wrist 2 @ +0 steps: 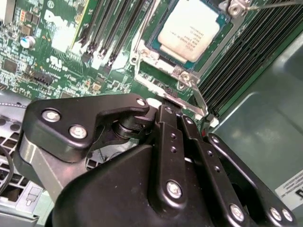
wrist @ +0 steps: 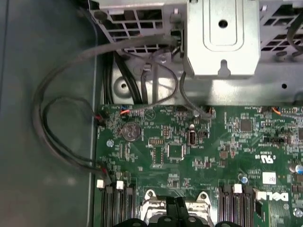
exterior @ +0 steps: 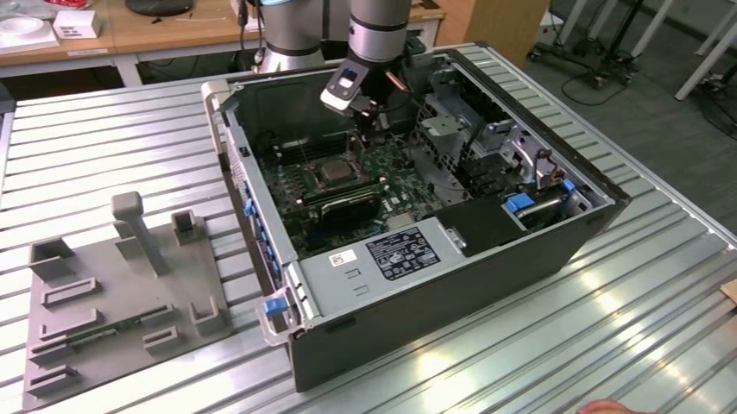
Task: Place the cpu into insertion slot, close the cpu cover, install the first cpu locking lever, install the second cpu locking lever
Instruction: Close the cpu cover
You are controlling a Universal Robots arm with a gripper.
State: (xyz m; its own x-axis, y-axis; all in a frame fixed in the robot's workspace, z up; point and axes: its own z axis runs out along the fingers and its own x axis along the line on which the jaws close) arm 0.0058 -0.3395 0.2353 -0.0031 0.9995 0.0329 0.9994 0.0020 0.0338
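open computer case (exterior: 484,293) at the middle of the slatted metal table (exterior: 645,328); grey fixture plate (exterior: 116,302) near the table edge at the exterior view's left. inside the case, green board (exterior: 392,185) with slot (exterior: 312,178) near its middle. cpu (wrist 2: 189,29) seated flat in the slot, cover (wrist 2: 165,66) standing open at its side. gripper (wrist 2: 182,111) low over the board, just beside one corner of the slot, at the raised metal cover (wrist 2: 198,97); jaws closed together, contact with the cover not clear. a thin rod (wrist 2: 274,4) at the slot's opposite corner
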